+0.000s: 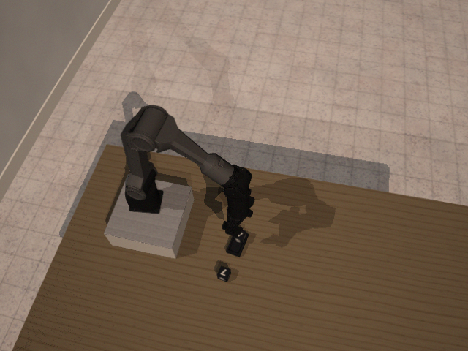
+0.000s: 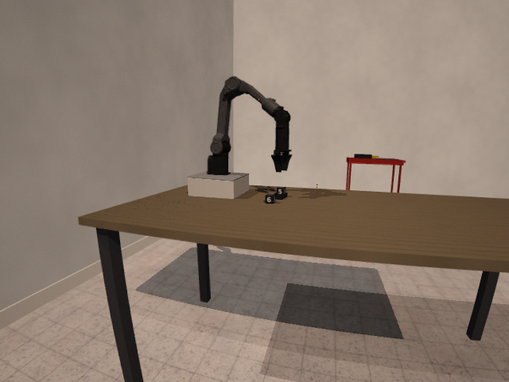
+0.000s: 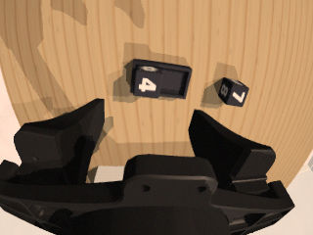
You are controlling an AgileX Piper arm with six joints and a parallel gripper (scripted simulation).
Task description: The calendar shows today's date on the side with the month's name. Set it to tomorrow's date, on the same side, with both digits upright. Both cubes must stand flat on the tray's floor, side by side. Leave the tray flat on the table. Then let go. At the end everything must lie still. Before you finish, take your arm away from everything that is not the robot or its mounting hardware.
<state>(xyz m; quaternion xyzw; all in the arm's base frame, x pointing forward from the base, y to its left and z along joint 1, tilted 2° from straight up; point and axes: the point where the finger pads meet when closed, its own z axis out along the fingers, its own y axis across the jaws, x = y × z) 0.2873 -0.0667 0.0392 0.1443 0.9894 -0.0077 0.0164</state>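
The small black tray (image 3: 163, 80) lies flat on the wooden table. One black cube (image 3: 147, 84) stands in the tray's left end in the wrist view, with a white 4 on top; the tray's other half is empty. In the exterior view this cube (image 2: 281, 191) shows a 5 on its side. The second cube (image 3: 233, 92) (image 2: 269, 199) lies loose on the table beside the tray, apart from it, with a 7 on top and a 6 on its side. My gripper (image 3: 148, 115) (image 2: 281, 166) is open and empty, raised well above the tray.
The arm's base stands on a grey block (image 1: 149, 222) at the table's far left corner. A red side table (image 2: 374, 173) stands apart by the back wall. The table's edges are far from the tray (image 1: 237, 244) and the loose cube (image 1: 223, 273).
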